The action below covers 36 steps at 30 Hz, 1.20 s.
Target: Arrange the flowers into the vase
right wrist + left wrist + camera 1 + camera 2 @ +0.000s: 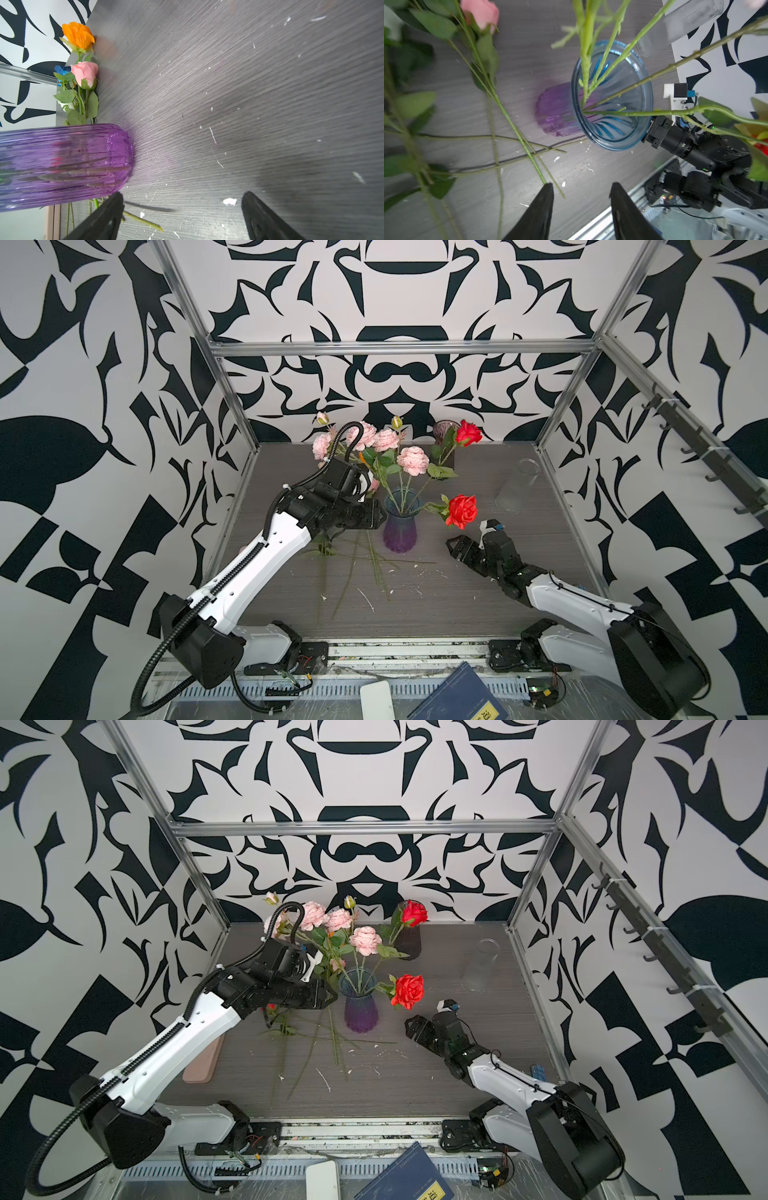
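Note:
A blue-to-purple glass vase (400, 526) (360, 1006) (612, 133) (62, 162) stands mid-table. It holds the flowers: a pink ruffled spray (411, 460) and two red roses, one tall (468, 432), one leaning right (462, 511). More flowers lie on the table to its left, their stems (353, 564) crossing: an orange rose (78, 35), a pink rose (85, 72) (481, 12) and a blue one (61, 69). My left gripper (380, 516) (581, 186) hangs open and empty beside the vase's neck. My right gripper (451, 545) (182, 197) is open and empty, low to the vase's right.
A dark glass vase (407, 940) stands at the back and a clear glass cylinder (517, 489) at the back right. A pinkish board (203, 1060) lies under my left arm. White scraps dot the table. A blue book (457, 697) lies beyond the front edge.

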Each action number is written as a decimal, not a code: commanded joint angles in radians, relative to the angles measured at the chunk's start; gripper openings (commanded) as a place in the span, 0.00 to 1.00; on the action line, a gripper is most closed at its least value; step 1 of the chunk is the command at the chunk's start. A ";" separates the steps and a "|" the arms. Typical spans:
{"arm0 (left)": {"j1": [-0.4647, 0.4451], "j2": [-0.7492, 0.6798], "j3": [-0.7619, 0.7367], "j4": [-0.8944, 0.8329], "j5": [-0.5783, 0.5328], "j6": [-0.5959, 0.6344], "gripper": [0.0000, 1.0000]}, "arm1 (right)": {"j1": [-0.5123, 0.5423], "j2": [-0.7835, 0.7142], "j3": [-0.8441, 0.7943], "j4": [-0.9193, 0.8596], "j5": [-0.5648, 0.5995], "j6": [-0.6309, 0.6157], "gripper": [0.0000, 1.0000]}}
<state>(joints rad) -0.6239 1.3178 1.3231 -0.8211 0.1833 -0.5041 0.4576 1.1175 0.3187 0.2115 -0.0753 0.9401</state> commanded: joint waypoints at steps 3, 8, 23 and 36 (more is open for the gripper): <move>0.011 -0.011 -0.045 0.055 0.085 -0.090 0.48 | 0.026 -0.070 0.050 0.019 -0.061 -0.032 0.91; 0.034 0.003 -0.097 0.144 0.136 -0.140 0.48 | 0.191 -0.079 0.132 0.020 -0.040 0.017 0.91; 0.080 -0.018 -0.166 0.292 0.172 -0.210 0.45 | 0.365 -0.077 0.281 0.052 0.126 0.204 0.83; 0.156 -0.147 -0.255 0.268 0.216 -0.188 0.45 | 0.288 0.015 0.551 -0.103 0.101 0.185 0.53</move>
<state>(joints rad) -0.4900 1.2083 1.0855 -0.5423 0.3756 -0.7036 0.7757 1.1046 0.7940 0.1307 0.0601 1.1435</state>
